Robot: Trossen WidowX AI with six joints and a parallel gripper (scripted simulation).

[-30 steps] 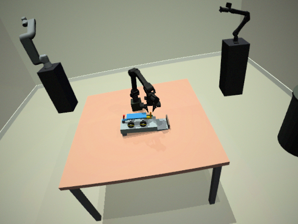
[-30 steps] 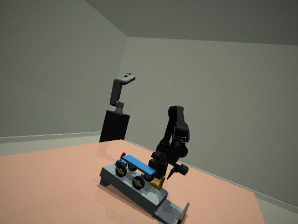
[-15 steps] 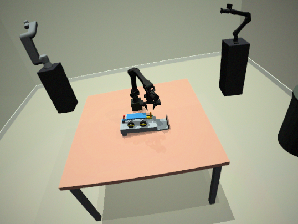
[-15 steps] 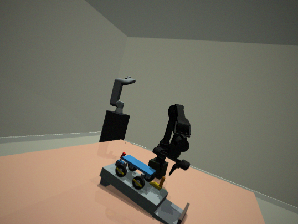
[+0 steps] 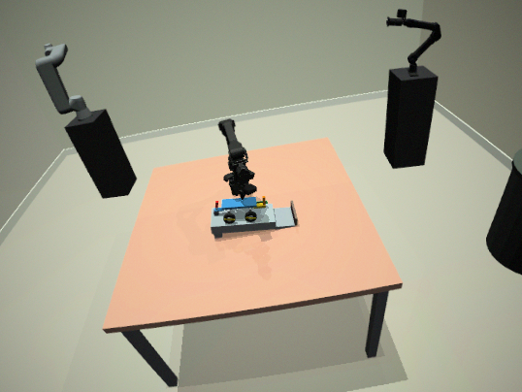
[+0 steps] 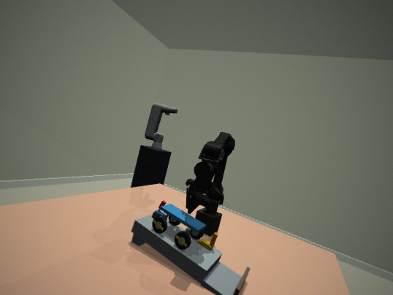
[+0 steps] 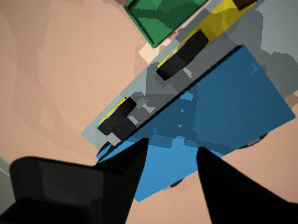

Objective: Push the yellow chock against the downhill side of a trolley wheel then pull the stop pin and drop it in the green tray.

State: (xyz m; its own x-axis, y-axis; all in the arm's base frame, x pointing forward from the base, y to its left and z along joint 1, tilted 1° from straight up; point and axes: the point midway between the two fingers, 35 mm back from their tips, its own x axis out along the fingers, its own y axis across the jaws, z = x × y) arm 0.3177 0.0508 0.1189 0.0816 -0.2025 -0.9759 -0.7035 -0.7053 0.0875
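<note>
The red-headed stop pin [image 5: 216, 204] [image 6: 162, 204] stands at the uphill end of the trolley [image 5: 239, 203] [image 6: 182, 217] [image 7: 200, 115], its long axis rising from the ramp [image 5: 267, 223] [image 6: 175, 257] [image 7: 93, 131] with the head clear above the trolley's deck; the wrist view does not show the head. The claw [image 5: 243, 196] [image 6: 190, 210] [image 7: 172, 147] hangs above the trolley, part open with nothing between its fingers, so the pin lies past the trolley's uphill end from it. That is the relation that counts: the one working arm should carry the claw on uphill, straddle the head, then lift along the pin's own axis rather than drag sideways against the trolley. At the trolley's downhill end, the yellow chock [image 5: 261, 205] [image 6: 205, 244] [image 7: 220, 22] sits on the downhill side of the wheel [image 6: 197, 234] [image 7: 182, 55] nearer the arm, looking snug to it, though whether it truly bears I cannot tell. Beside the trolley, on the arm's side, the green tray [image 7: 138, 25] waits on the table [image 5: 194, 272] [image 6: 55, 248] [image 7: 45, 75]. Chocking seems done and the pin is next; a loose chock would let the trolley creep once it comes out.
</note>
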